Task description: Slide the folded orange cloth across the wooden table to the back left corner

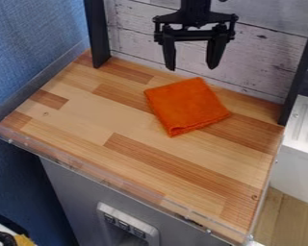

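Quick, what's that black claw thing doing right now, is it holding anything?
Gripper: open, jaws apart, holding nothing, above the orange cloth.

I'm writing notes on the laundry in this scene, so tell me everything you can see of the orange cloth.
The cloth is plain bright orange, soft-looking, perhaps microfiber. It is folded into a rough square, with layered edges showing at its near corner. It lies flat, turned at an angle, on the wooden counter, towards the back, near the whitish plank wall. Only the counter touches it; the gripper hangs above, jaws apart.
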`<state>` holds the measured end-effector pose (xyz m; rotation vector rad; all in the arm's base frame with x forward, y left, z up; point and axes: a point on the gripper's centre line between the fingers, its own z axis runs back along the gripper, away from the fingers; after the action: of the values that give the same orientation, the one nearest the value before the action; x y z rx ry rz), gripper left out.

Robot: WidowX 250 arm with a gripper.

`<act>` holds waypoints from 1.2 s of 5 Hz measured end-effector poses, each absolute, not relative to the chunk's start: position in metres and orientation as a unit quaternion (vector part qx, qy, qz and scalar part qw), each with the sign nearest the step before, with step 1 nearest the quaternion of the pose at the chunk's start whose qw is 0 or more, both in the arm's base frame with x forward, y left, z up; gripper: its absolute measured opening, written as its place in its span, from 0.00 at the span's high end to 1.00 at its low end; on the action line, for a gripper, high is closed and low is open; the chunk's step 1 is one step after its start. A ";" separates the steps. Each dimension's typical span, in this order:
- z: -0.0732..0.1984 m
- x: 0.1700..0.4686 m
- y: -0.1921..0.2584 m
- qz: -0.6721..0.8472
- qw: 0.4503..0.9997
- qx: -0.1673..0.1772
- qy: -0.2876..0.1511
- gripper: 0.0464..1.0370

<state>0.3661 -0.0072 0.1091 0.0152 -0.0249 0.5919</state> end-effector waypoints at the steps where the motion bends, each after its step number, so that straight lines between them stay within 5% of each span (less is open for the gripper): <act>1: 0.099 0.374 -0.009 0.304 0.953 0.010 -0.005 0.36; 3: 0.066 0.387 -0.018 0.316 0.949 0.009 0.007 0.88; 4: 0.050 0.390 -0.019 0.321 0.947 0.006 0.010 0.98; 6: 0.029 0.385 -0.022 0.316 0.949 -0.005 0.006 0.98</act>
<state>0.3853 -0.0217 0.0291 -0.0101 0.0123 0.6422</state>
